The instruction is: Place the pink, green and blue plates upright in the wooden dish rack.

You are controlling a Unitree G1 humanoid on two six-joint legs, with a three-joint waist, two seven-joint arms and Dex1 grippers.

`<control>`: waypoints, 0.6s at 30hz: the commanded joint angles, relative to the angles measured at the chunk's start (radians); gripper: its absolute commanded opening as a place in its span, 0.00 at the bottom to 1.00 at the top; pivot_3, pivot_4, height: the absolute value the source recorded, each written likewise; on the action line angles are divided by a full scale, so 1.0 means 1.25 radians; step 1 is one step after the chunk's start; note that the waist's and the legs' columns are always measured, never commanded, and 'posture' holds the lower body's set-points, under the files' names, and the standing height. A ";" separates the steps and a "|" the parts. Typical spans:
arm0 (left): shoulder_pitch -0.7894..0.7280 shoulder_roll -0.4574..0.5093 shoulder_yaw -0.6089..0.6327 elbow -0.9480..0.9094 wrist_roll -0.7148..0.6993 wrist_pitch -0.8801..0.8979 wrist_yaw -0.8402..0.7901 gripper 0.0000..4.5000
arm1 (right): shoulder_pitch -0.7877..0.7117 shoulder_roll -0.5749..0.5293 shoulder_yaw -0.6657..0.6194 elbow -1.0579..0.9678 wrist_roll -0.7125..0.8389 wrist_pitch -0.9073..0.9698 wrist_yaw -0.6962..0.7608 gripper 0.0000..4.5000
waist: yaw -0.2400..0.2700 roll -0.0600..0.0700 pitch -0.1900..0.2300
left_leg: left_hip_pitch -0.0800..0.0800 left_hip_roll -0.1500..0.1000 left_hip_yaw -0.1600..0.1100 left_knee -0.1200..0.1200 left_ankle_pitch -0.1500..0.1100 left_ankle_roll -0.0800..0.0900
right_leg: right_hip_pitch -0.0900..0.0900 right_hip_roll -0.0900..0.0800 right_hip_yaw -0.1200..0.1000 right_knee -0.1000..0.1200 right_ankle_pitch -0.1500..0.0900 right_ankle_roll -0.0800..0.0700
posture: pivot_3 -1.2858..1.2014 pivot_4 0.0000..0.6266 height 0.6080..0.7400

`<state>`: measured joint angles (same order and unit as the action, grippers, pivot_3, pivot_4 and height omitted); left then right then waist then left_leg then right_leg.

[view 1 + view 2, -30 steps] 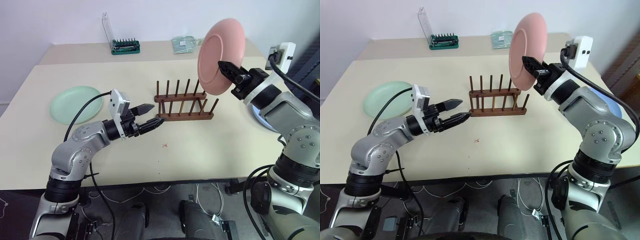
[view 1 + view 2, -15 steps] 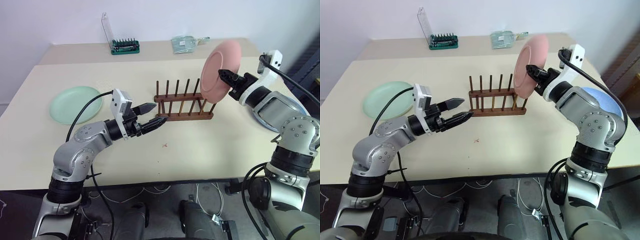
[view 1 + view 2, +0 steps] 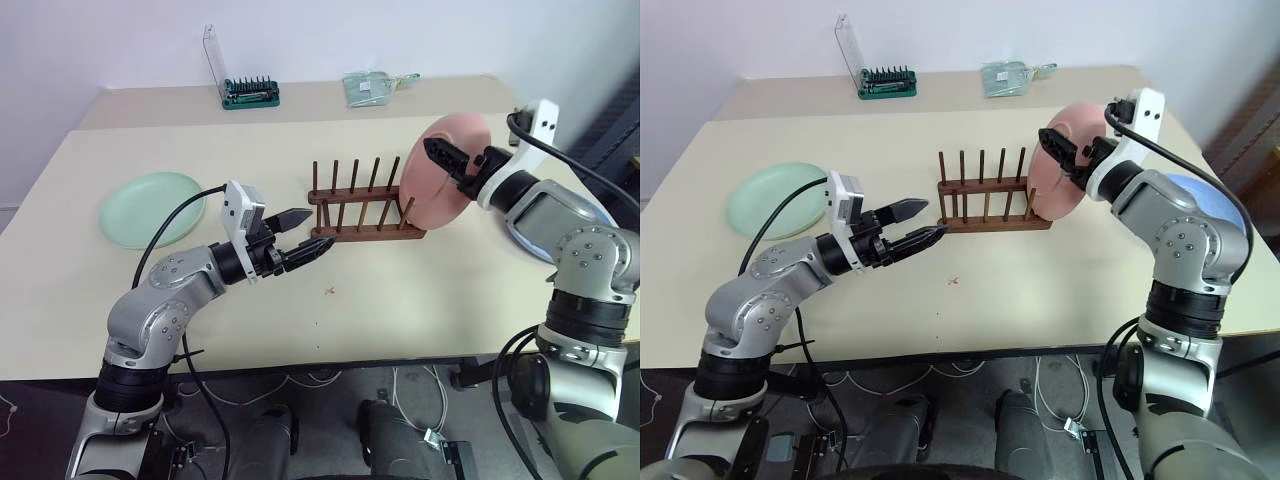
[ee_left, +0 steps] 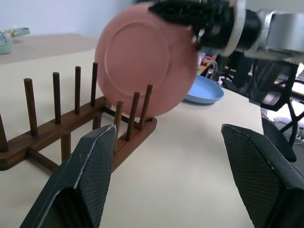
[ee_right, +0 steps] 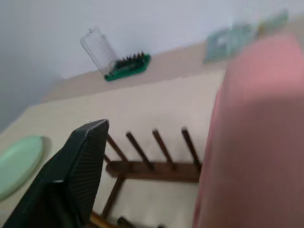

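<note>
Beige counter (image 3: 420,300), pink plate (image 3: 437,181) standing at the wooden dish rack (image 3: 365,205) end.
Looks rigid, light, slick; best pinched at rim. Right gripper (image 3: 450,166) jaws apart around it, left gripper (image 3: 297,235) jaws apart, empty.

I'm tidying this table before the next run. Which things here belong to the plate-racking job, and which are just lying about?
Belong to the job:
- pink plate, standing at the rack's right end
- green plate, flat on the table
- blue plate, flat on the table
- wooden rack

Lying about:
- green-based bit holder
- clear packet
</note>
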<state>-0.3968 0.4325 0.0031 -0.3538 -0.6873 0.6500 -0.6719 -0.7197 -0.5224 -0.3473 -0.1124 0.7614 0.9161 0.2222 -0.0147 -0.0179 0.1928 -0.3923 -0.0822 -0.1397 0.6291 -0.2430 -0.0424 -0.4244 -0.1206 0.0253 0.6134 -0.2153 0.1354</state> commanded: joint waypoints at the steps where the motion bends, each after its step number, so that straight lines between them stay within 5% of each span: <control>1: -0.003 -0.002 0.008 -0.010 0.002 -0.014 -0.001 0.81 | -0.004 -0.072 -0.003 -0.045 -0.062 -0.091 0.053 0.92 | 0.001 0.000 0.000 | 0.000 0.000 0.000 0.000 0.000 0.000 | 0.000 0.000 0.000 0.000 0.000 0.000 | 0.52 0.24 1.00; 7: -0.006 -0.001 0.017 0.006 0.004 -0.018 -0.005 0.81 | 0.012 -0.136 -0.022 -0.022 -0.094 -0.152 0.120 0.92 | -0.001 0.000 0.000 | 0.000 0.000 0.000 0.000 0.000 0.000 | 0.000 0.000 0.000 -0.001 0.000 0.000 | 0.52 0.24 1.00; 18: 0.002 -0.010 0.009 0.007 0.012 -0.024 -0.007 0.81 | 0.045 -0.103 0.034 -0.067 -0.096 -0.145 0.156 0.92 | 0.002 0.000 0.000 | 0.000 0.002 0.001 0.000 0.000 0.000 | 0.000 0.001 0.000 -0.001 0.000 0.000 | 0.52 0.24 1.00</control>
<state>-0.3963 0.4198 0.0049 -0.3201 -0.6708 0.6417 -0.6747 -0.6464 -0.6463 -0.2872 -0.1743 0.6458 0.7518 0.4189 -0.0118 -0.0178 0.1929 -0.3924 -0.0803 -0.1392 0.6295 -0.2431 -0.0423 -0.4242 -0.1195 0.0254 0.6123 -0.2151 0.1350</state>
